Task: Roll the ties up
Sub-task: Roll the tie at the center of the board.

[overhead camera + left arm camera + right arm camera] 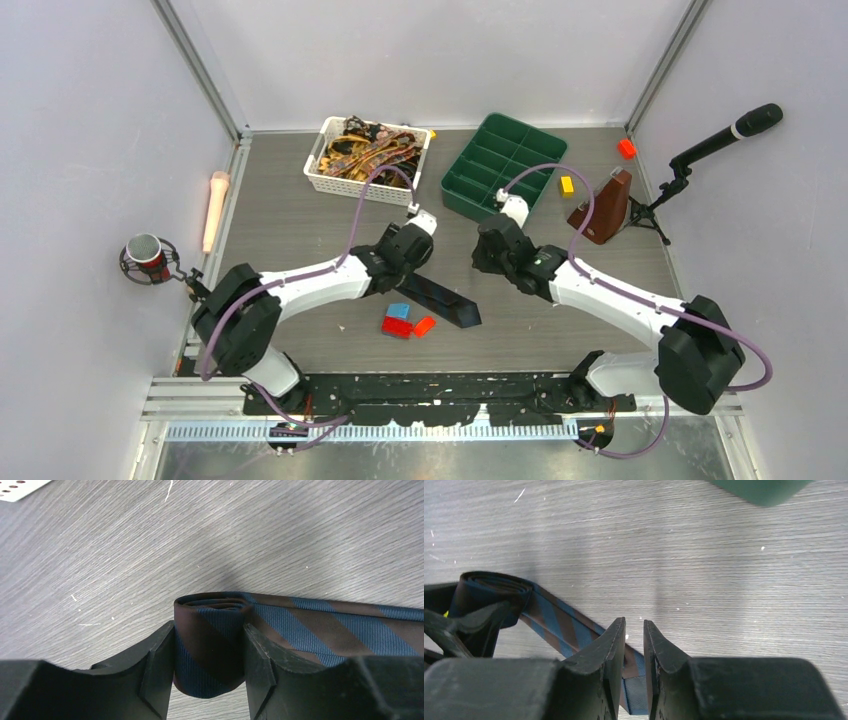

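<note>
A dark navy tie point(446, 301) with brown diagonal stripes lies on the table between the arms, its wide pointed end toward the front. My left gripper point(417, 264) is shut on its rolled end: the roll point(210, 650) stands between both fingers point(155, 665), and the flat strip point(340, 630) runs off to the right. My right gripper point(486, 260) hovers just right of the tie, its jaws a narrow gap apart point(634, 622). The strip point(559, 622) passes beneath them, unclamped. More patterned ties point(365, 148) fill a white basket.
The white basket point(345, 188) and a green divided tray point(460, 200) stand at the back. Red point(397, 326), blue point(399, 311) and orange point(425, 325) bricks lie left of the tie's wide end. A brown metronome point(602, 210) and a microphone stand point(740, 128) are at the right.
</note>
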You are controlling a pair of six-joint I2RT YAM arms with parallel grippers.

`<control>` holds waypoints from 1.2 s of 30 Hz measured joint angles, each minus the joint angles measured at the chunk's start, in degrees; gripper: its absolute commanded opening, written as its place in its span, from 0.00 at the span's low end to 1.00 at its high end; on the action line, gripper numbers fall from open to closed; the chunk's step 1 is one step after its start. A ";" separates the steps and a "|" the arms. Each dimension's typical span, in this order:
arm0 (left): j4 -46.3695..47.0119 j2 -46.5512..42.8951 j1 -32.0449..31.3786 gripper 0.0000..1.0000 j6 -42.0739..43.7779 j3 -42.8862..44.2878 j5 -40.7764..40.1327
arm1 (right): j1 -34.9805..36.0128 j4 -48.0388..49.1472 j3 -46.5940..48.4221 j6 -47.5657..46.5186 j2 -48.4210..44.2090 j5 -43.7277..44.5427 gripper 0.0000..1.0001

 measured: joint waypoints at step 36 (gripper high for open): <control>-1.92 9.62 -11.43 0.62 2.75 3.04 -15.39 | -3.61 -1.46 -4.22 3.23 -4.35 0.85 0.22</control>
